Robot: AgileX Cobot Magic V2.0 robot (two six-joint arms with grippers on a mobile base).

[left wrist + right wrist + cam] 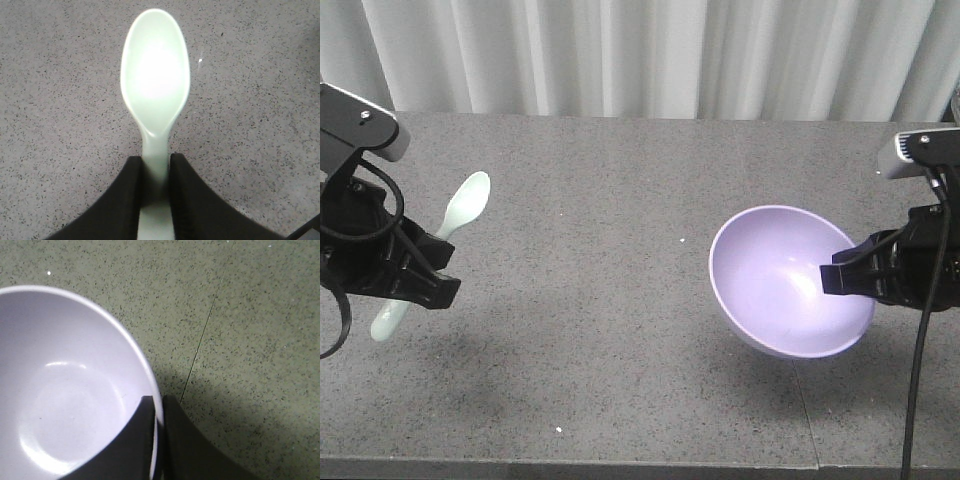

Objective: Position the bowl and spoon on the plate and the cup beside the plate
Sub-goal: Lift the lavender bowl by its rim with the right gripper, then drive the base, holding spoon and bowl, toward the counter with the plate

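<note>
**Two items in grasp, plate and cup not in view**

Item 1. Small pale mint-green plastic spoon (461, 208), oval scoop, short flat handle. Quantity: one. Location: left of the frame in the front view, scoop pointing to the upper right, handle running down through the left end effector (420, 275). The left wrist view shows the left end effector (156, 167) clamped on the handle just below the scoop of the spoon (155, 75), one black finger on each side. It appears to be held clear of the counter.

Item 2. Small round lavender-purple plastic bowl (775, 275), smooth, empty. Quantity: one. Location: right of centre in the front view, tilted with its opening towards the upper left, a shadow beneath it. The right end effector (836, 278) is clamped on the rim at the bowl's right side. In the right wrist view the rim of the bowl (65, 390) passes between the two fingers of the right end effector (157, 407), one inside the wall and one outside.

Item 3. Plate. Quantity in view: none.

Item 4. Cup. Quantity in view: none.

Surroundings. Dark grey speckled counter (600, 250), one; white pleated curtain (650, 50) along the top of the frame.

Step in hand, as judged: both pieces are gripped and in carriage, neither yet placed. The next move calls for a plate to set them on. The bowl needs levelling before release, then the spoon goes beside it on the plate.
</note>
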